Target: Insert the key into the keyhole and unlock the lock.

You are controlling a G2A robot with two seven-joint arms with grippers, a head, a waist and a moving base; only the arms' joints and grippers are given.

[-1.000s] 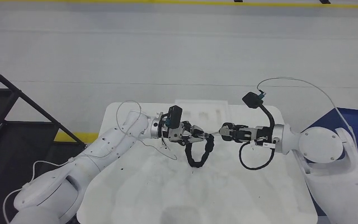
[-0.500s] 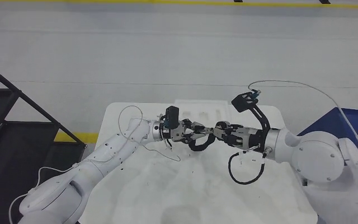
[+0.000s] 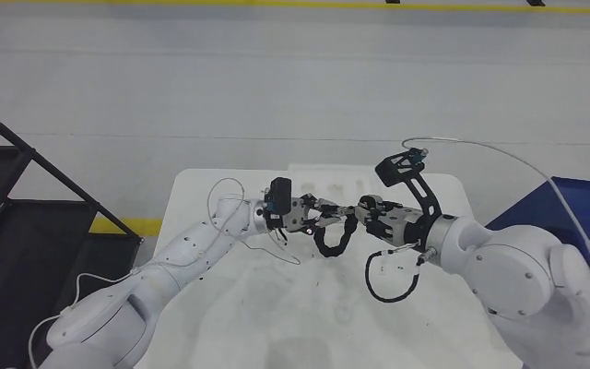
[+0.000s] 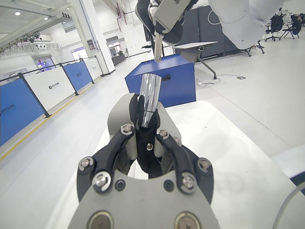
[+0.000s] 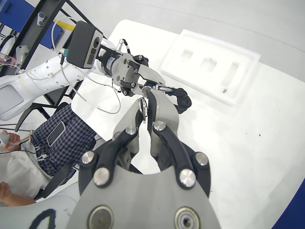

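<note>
Left jaws are clamped on the shiny chrome cylinder (image 4: 148, 101) of the lock, holding it in the air above the white worktop (image 3: 277, 314) with its end face turned toward the other arm. Right jaws are pinched together on the head of the small silver metal key (image 4: 157, 48), whose blade points at that end face. In the left wrist view the key tip and the cylinder are near each other with a gap between them, so the blade is not in the keyhole. A black fabric-sleeved cable (image 3: 334, 242) loops out from the cylinder between the two arms. A metal key ring (image 5: 142, 107) sits between the right fingers. A white foam tray (image 5: 216, 48) with three rectangular recesses lies at the far side of the worktop, well apart from the lock.
</note>
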